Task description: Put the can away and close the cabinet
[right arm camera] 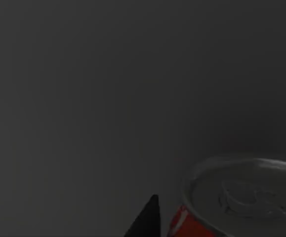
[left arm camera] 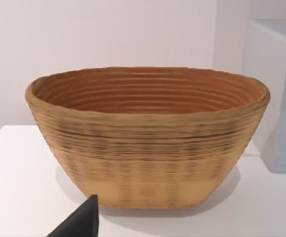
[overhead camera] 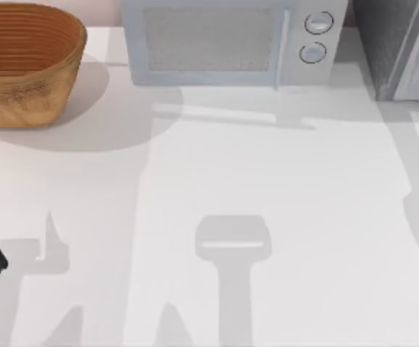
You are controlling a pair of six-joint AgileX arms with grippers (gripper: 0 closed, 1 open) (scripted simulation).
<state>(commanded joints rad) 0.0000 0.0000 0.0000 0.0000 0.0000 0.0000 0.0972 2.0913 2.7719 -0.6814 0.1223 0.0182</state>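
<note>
Against dark grey, silver-topped red can [right arm camera: 241, 202]

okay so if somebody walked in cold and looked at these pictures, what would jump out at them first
Probably the big woven basket at the table's far left corner, looming in the left wrist view too. Next, the pale microwave with two round knobs along the back edge, and the grey cabinet at the far right. The right wrist view is dark, but the can, silver top and a red sliver of side, sits close beside a black claw tip.
</note>
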